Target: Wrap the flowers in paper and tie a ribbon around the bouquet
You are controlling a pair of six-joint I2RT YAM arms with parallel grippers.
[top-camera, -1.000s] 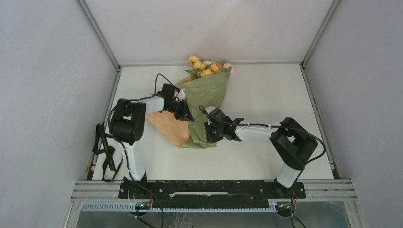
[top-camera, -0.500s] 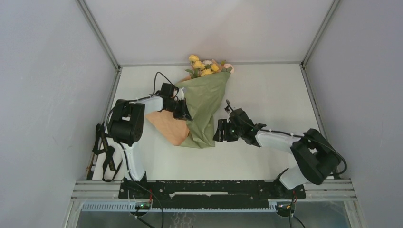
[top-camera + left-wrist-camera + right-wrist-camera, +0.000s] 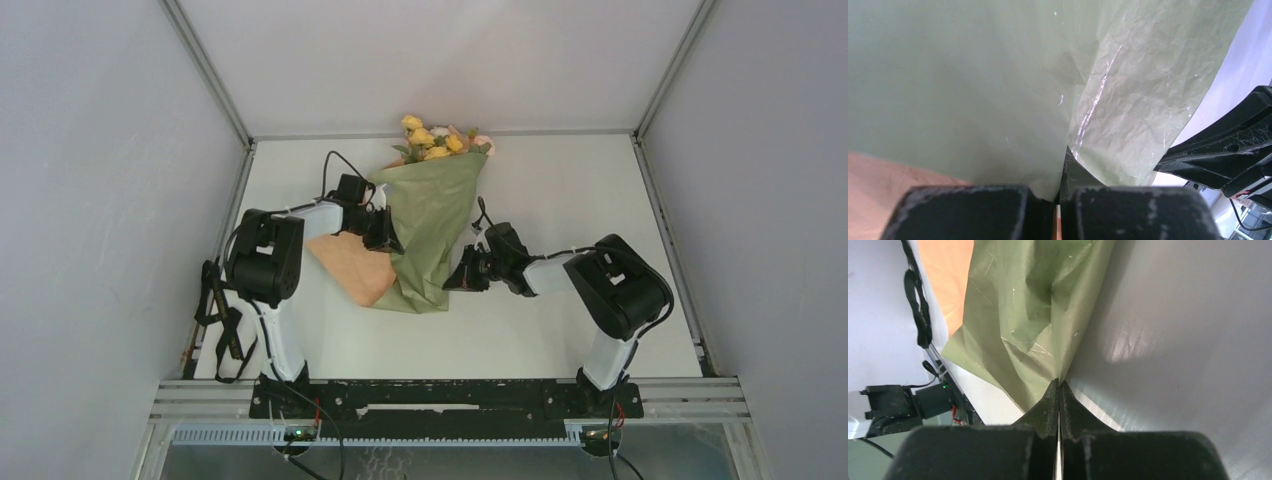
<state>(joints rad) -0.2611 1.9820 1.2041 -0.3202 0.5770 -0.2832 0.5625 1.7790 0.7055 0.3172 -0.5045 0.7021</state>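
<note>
The bouquet lies on the table with the flowers [image 3: 436,138] at the far end. The olive-green paper [image 3: 432,215] is folded around them, and its peach-orange lining [image 3: 352,268] shows at the lower left. My left gripper [image 3: 386,236] is shut on the paper's left fold, and green sheet [image 3: 973,90] fills its view above the closed fingertips [image 3: 1058,194]. My right gripper [image 3: 457,281] is at the paper's lower right edge, its tips [image 3: 1058,386] shut on a crease of the green paper [image 3: 1028,310]. A flat black ribbon [image 3: 216,312] lies at the table's left edge.
Grey enclosure walls stand close on the left, right and back. The black ribbon [image 3: 918,305] lies beside the left arm's base [image 3: 262,262]. The right arm's elbow [image 3: 620,290] rests right of the bouquet, over white table [image 3: 560,190].
My right gripper let go, drew back to the right with jaws open, then returned and shut on the paper's lower right edge. The left gripper kept its hold and stayed put.
</note>
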